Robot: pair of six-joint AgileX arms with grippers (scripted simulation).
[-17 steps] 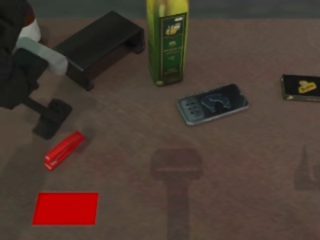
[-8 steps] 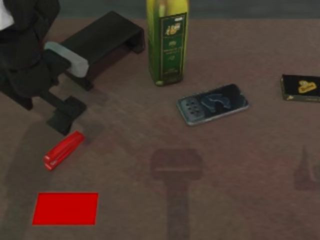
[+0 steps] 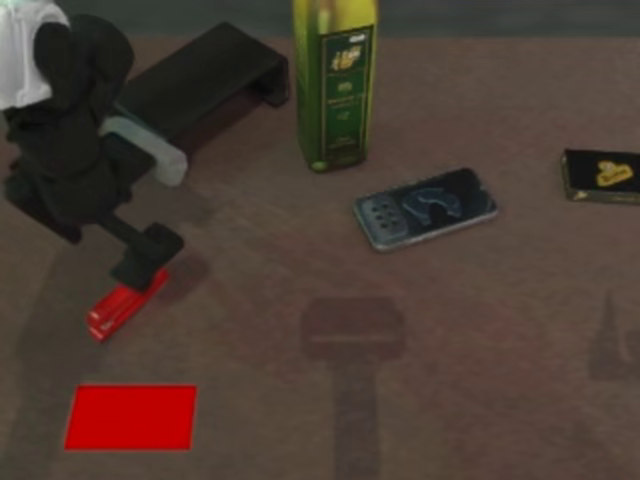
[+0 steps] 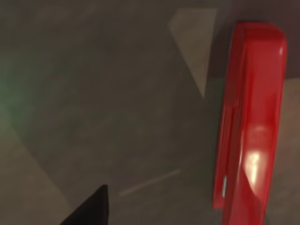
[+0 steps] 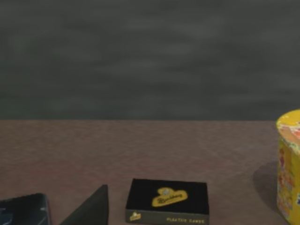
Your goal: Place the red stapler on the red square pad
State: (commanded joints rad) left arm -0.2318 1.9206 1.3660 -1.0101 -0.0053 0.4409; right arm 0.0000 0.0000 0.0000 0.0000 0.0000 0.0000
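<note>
Left end effector (image 3: 145, 257) hung over the upper end of the stapler (image 3: 122, 305), at the worktop's (image 3: 480, 330) left side; finger spread could not be judged. Stapler: glossy red plastic, elongated, rounded end, lying diagonally, apart from the pad (image 3: 131, 417). Pad: flat, matte red, rectangular, nearer the front edge. Left wrist view showed the stapler's (image 4: 251, 122) dark seam and a highlight. Right arm out of top view.

Left side of table (image 3: 500, 330): red stapler (image 3: 118, 308) partly under left gripper (image 3: 147, 256), red square pad (image 3: 131, 417) nearer the front, apart. Stand (image 3: 205, 85) behind. Bottle (image 3: 335, 80) mid-back; phone (image 3: 425, 208) right of it; card box (image 3: 600, 176) far right.
</note>
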